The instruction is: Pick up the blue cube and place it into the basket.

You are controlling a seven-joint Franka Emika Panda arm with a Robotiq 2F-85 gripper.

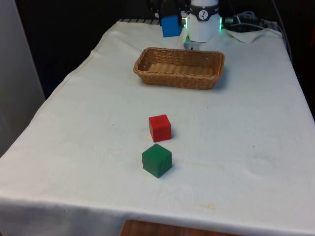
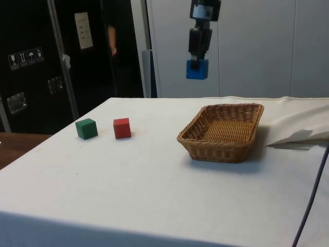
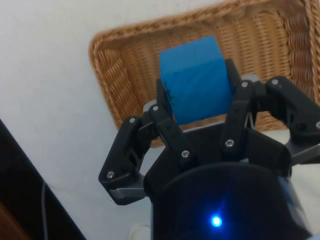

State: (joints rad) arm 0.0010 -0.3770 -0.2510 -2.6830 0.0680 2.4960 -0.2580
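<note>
While the pincer (image 3: 197,107) hangs high above the bench (image 1: 246,147), it is clamped on the blue cube (image 3: 195,80), one finger on each of two opposite flat faces. The basket (image 2: 222,132) lies below the pincer, slightly off to one side in the side view. The cube looks rigid, light and painted smooth, so it probably slips rather than deforms; a centred grip on parallel faces suits it. Red cube (image 1: 160,128) and green cube (image 1: 157,160) sit well apart from the pincer.
</note>
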